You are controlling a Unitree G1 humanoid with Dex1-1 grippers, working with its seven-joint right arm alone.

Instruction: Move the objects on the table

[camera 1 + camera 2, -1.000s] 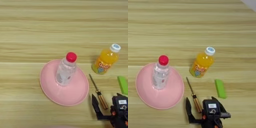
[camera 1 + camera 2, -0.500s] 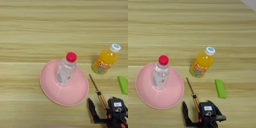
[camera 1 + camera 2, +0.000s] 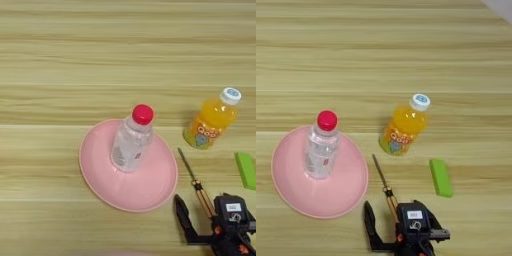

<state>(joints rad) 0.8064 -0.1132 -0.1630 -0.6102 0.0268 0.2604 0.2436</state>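
At the left of the light, striped wooden bench [image 3: 406, 45] lies a round pink plate [image 3: 291, 200], shallow and plain. Standing upright on it, a little left of its middle, is the clear plastic bottle [image 3: 320, 150]: see-through ribbed body, a pale label band low on its side, and a bright red cap on top. Right of the plate, apart from its rim, stands the small orange-juice bottle [image 3: 403, 129], filled with orange liquid, with a coloured label at its base and a white cap printed in blue. Just below it, near the plate's right edge, the thin screwdriver [image 3: 382, 181] lies flat on the bench, its slim metal shaft pointing up and left and its amber-and-black handle running down under the gripper. The gripper [image 3: 390, 227] sits at the bottom edge over that handle, black fingers spread open on either side of it. Further right, a small green block [image 3: 440, 177] lies flat on the wood.
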